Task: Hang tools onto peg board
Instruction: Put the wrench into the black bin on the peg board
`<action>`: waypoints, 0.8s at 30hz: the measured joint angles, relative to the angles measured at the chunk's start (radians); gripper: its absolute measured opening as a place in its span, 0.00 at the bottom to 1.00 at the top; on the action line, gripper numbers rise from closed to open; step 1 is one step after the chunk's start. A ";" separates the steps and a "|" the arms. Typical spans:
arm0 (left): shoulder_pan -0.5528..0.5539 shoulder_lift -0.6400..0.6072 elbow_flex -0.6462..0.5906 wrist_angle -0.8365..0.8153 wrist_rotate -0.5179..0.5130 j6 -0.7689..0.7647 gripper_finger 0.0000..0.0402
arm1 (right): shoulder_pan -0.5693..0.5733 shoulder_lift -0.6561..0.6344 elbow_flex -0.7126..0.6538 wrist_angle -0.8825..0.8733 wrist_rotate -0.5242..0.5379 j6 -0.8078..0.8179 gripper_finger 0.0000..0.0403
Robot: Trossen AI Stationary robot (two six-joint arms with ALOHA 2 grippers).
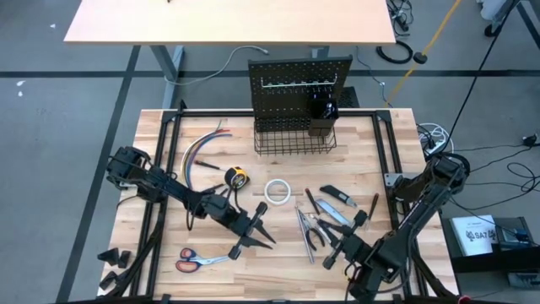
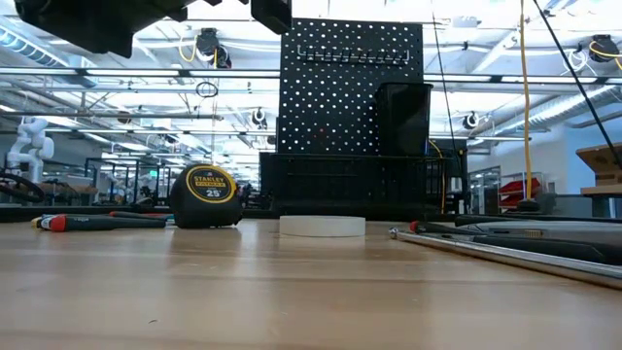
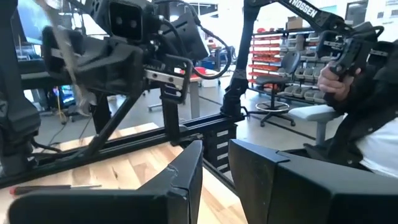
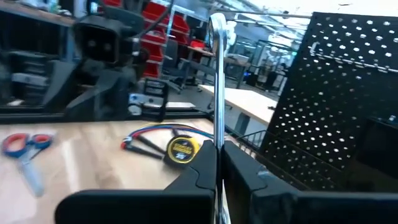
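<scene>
The peg board [image 1: 299,84] stands upright at the table's far edge, with a wire basket [image 1: 294,137] and a black cup [image 1: 323,118] on it. A yellow tape measure [image 1: 237,177], orange-handled scissors [image 1: 198,257], pliers [image 1: 312,230] and a black knife [image 1: 337,197] lie flat on the table. My right gripper [image 4: 217,155], near the front right [image 1: 344,245], is shut on a silver wrench [image 4: 217,74]. My left gripper [image 1: 266,228] hangs over the table's middle front, its fingers [image 3: 180,180] open with nothing between them. My right gripper pinches the wrench's shaft [image 4: 217,140] between its two fingers. The wrench sticks out past the fingertips, its ring end [image 4: 217,25] farthest from them, toward the peg board. It is lifted clear of the table.
A white tape roll [image 1: 278,191] lies at the table's middle, and a bundle of coloured wires [image 1: 207,152] at the far left. Screwdrivers [image 1: 314,203] lie among the tools at the right. A seated person [image 3: 354,81] shows beyond the table in the left wrist view.
</scene>
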 joint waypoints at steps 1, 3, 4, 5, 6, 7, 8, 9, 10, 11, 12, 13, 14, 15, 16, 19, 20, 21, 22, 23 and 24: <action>0.000 0.000 0.000 0.000 0.000 0.000 0.22 | -0.006 0.000 0.000 0.000 0.001 0.000 0.00; 0.000 0.000 0.000 0.000 0.000 -0.001 0.22 | -0.017 0.000 0.000 -0.001 0.000 -0.001 0.00; 0.000 0.000 0.000 0.000 0.000 -0.002 0.22 | -0.022 0.000 0.000 -0.001 0.000 -0.002 0.00; 0.000 0.000 0.000 0.000 0.000 -0.002 0.22 | -0.025 0.000 0.000 -0.001 0.000 -0.009 0.00; 0.000 0.000 0.000 0.000 0.000 -0.002 0.22 | -0.030 0.000 0.000 -0.001 0.000 -0.015 0.00; 0.000 0.000 0.000 -0.001 0.000 -0.008 0.22 | -0.035 0.000 0.000 -0.001 0.000 -0.020 0.00; 0.000 0.000 0.000 -0.002 0.000 -0.023 0.22 | -0.041 0.000 0.000 -0.001 0.000 -0.026 0.00; 0.000 0.000 0.000 -0.004 0.000 -0.033 0.22 | -0.048 -0.001 0.000 -0.002 0.000 -0.031 0.00; 0.000 0.000 0.000 -0.004 0.000 -0.048 0.22 | -0.057 -0.007 0.000 -0.006 -0.005 -0.032 0.00; 0.000 0.000 0.000 -0.004 0.000 -0.054 0.22 | -0.068 -0.017 0.000 -0.008 -0.022 -0.031 0.00; 0.000 0.000 0.000 -0.004 0.000 -0.054 0.22 | -0.082 -0.030 0.000 -0.009 -0.052 -0.031 0.00; -0.003 0.000 0.000 -0.004 -0.001 -0.054 0.22 | -0.096 -0.047 0.000 -0.009 -0.081 -0.038 0.00; -0.003 0.000 0.000 -0.004 -0.009 -0.054 0.22 | -0.110 -0.060 0.000 -0.007 -0.107 -0.051 0.00; -0.005 0.000 0.000 -0.004 -0.022 -0.054 0.22 | -0.124 -0.074 0.000 -0.003 -0.127 -0.076 0.00; -0.007 0.000 0.000 -0.003 -0.037 -0.054 0.22 | -0.133 -0.087 0.000 -0.002 -0.139 -0.105 0.00; -0.008 0.000 0.000 0.003 -0.051 -0.056 0.22 | -0.157 -0.131 0.000 0.001 -0.223 -0.197 0.00; -0.009 0.000 0.000 0.007 -0.052 -0.060 0.22 | -0.168 -0.145 0.000 0.006 -0.272 -0.226 0.00; -0.011 0.000 0.000 0.009 -0.056 -0.066 0.22 | -0.181 -0.157 0.000 0.017 -0.323 -0.258 0.00; -0.014 0.000 0.000 0.011 -0.064 -0.075 0.22 | -0.193 -0.164 0.000 0.035 -0.371 -0.294 0.00; -0.016 0.000 0.000 0.015 -0.075 -0.078 0.22 | -0.205 -0.168 0.000 0.061 -0.409 -0.334 0.00; -0.020 0.002 0.001 0.020 -0.086 -0.078 0.22 | -0.216 -0.169 0.000 0.093 -0.436 -0.375 0.00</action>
